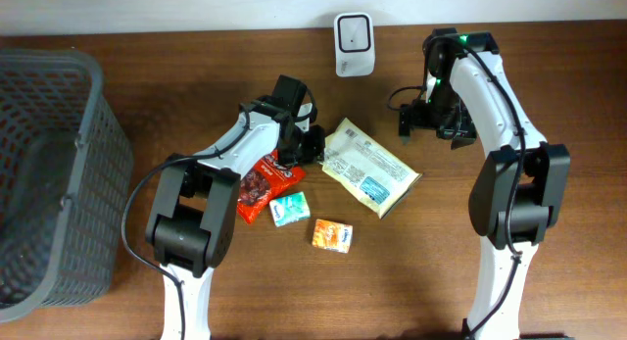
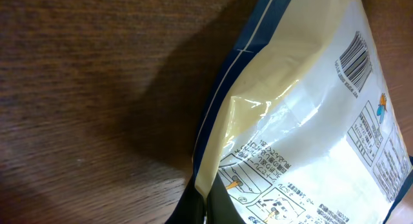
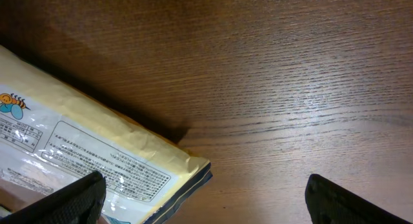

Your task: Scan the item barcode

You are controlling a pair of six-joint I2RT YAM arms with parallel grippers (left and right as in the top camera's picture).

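Seen from the overhead camera, the flat cream-yellow plastic packet with printed labels (image 1: 370,169) lies in the middle of the brown wooden table (image 1: 411,281), between the two arms. The left gripper (image 1: 310,144) is at the packet's edge on the left arm's side. The right gripper (image 1: 428,120) hangs near the other end. The small white scanner box (image 1: 353,31) stands at the far edge of the table, not far beyond the packet. A red snack bag (image 1: 260,183), a small teal packet (image 1: 289,210) and a small orange packet (image 1: 333,234) lie near the left arm. A grey plastic basket (image 1: 49,164) stands at the side, beyond the left arm.

In the left wrist view, the left gripper (image 2: 201,210) has its fingers pressed together on a corner of the cream-yellow packet (image 2: 303,121), and the film bends up from that pinch. The black barcode (image 2: 355,59) shows near the pinched end, on the face turned to this camera.

In the right wrist view, the right gripper (image 3: 206,201) has its fingers (image 3: 80,198) spread wide with nothing between them. A corner of the packet (image 3: 97,146) lies close to one finger, but I cannot tell if they touch.

I judge that the step in hand is to lift the packet and carry it to the scanner. To do this well, the pinch must be firm, because thin film can slip. The barcode face should also be turned flat toward the scanner window. The free right gripper could support the other end, so that the packet does not sag.
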